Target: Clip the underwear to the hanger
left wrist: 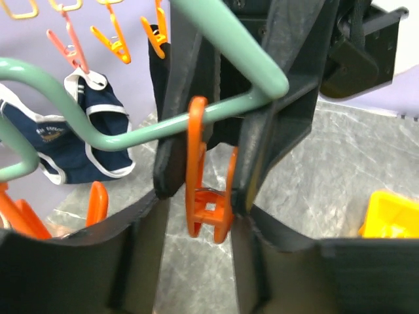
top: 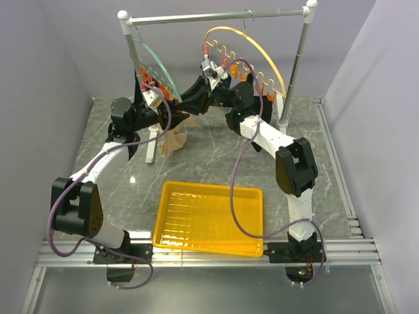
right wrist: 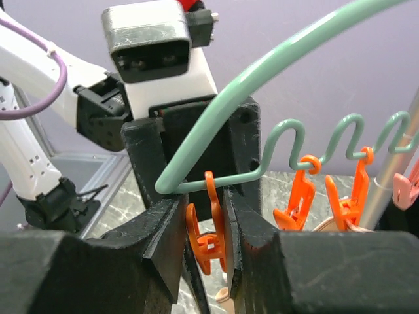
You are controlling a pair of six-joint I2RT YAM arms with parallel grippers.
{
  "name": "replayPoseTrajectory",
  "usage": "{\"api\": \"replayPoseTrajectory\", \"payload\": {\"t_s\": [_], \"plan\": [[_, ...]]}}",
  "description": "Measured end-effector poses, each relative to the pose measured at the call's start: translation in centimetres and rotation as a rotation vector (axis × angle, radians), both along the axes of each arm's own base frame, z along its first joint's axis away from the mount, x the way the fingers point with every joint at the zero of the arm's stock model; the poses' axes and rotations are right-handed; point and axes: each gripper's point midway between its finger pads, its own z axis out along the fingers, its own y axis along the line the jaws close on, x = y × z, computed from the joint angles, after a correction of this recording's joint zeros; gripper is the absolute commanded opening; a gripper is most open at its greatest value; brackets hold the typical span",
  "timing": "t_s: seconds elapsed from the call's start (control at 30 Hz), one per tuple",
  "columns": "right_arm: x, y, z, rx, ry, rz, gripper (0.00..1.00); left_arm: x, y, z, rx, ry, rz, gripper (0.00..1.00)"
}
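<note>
hanger (right wrist: 275, 59): pale green coated rod, smooth, satin sheen
orange clip (left wrist: 203, 203): hard plastic, glossy
left gripper fingers (left wrist: 78, 261): black plastic, matt, slightly grainy
underwear (top: 175, 140): beige cloth, soft, matt
navy brief (left wrist: 85, 137): knit cloth, matt, white fabric trim
tray (top: 213, 187): yellow plastic, glossy, ribbed floor
table (top: 321, 211): grey marble-look top, smooth, faint shine
rack rail (top: 216, 17): bare metal, shiny
cable (right wrist: 62, 69): purple sheath, smooth
</note>
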Motion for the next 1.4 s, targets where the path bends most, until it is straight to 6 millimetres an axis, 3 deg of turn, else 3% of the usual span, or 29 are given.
{"api": "replayPoseTrajectory", "payload": {"t_s": [0.13, 0.3, 0.43, 0.57, 0.67, 1.17, 1.27, 1.4], "plan": [[0.3, 0.0, -0.2, 0.013, 0.04, -0.017, 0.0, -0.2, -0.2, 0.2, -0.052, 0.052, 0.021, 0.38], [0.4, 0.0, -0.4, 0.019, 0.06, -0.025, 0.0, -0.4, -0.3, 1.6, -0.096, 0.058, 0.035, 0.44], [0.6, -0.1, -0.1, 0.03, 0.061, -0.034, 0.02, -0.6, -0.2, 2.1, -0.11, 0.064, 0.036, 0.27], [0.6, -0.2, -0.1, 0.03, 0.066, -0.034, 0.36, -0.7, -0.3, 2.1, -0.111, 0.068, 0.028, 0.14], [0.7, -0.3, -0.1, 0.031, 0.062, -0.036, 0.43, -0.9, -0.4, 2.0, -0.108, 0.07, 0.016, 0.1], [1.0, -0.9, -0.5, 0.018, 0.008, -0.036, 0.5, -1.3, -0.6, 1.7, -0.1, 0.082, -0.008, 0.04], [1.2, -1.2, -0.8, 0.013, 0.018, -0.042, 0.56, -1.3, -0.6, 1.6, -0.099, 0.088, -0.007, 0.04], [1.7, -2.0, -1.6, 0.001, 0.036, -0.058, 0.56, -1.1, -0.7, 1.2, -0.096, 0.097, -0.009, 0.03]]}}
